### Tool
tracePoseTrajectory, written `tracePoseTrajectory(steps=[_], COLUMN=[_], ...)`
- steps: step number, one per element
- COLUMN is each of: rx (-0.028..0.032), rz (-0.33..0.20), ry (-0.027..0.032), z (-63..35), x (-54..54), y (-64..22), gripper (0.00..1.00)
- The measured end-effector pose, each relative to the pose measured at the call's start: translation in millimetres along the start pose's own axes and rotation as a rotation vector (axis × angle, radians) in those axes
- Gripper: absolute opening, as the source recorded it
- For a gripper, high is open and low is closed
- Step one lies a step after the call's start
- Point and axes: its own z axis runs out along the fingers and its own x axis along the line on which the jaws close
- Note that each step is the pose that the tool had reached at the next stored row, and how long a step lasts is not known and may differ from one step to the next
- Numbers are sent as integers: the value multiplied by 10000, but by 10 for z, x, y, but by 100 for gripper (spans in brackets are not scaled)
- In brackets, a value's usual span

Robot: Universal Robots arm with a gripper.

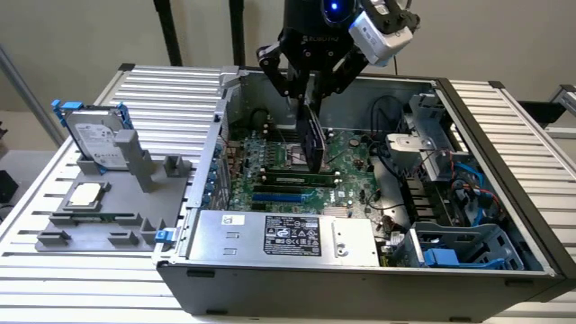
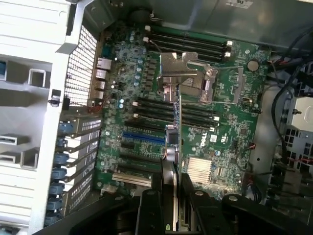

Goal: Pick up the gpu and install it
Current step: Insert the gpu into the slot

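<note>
The gpu (image 1: 314,142) hangs edge-down as a thin dark card over the open computer case (image 1: 360,283), well above the large green motherboard (image 1: 353,154). My gripper (image 1: 309,94) is shut on its upper edge, over the middle of the case. In the wrist view the gpu (image 2: 171,142) appears edge-on between my two black fingers (image 2: 149,210), over the middle of the motherboard (image 2: 225,127). A blue slot (image 2: 143,138) and several black slots lie beside the card's line. The card's lower edge does not touch the board.
A silver hard drive in a blue frame (image 1: 97,138) stands on a grey fixture (image 1: 108,209) at the exterior view's left. The power supply (image 1: 279,236) fills the case's near side. Cables (image 1: 405,162) and a blue drive cage (image 1: 459,250) crowd its right side.
</note>
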Motion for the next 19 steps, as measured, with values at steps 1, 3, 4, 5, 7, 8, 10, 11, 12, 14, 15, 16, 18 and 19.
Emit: tracePoseTrajectory(steps=[1,3,4,5,7,8,10,11,12,14,15,16,18,19], rx=[0,1,1,1,2,3,3,3,4,3,3,3,2,2], rz=[-186,-540,-736,-904,-1270,-1450,-1826,-2007,-2180,-2539,-2735,-2905,-3276,-3455], ry=[3,6,6,6,6,6,5,6,9,13,16,17,21,24], z=[5,16,22,27,38,44,55,61,66,80,87,94,109,116], x=[0,0,0,0,0,0,0,0,0,0,0,0,0,0], y=[0,0,0,0,-1,-1,-1,-1,-1,-1,-1,-1,-1,-1], gripper=[0,0,0,0,0,0,0,0,0,0,0,0,0,0])
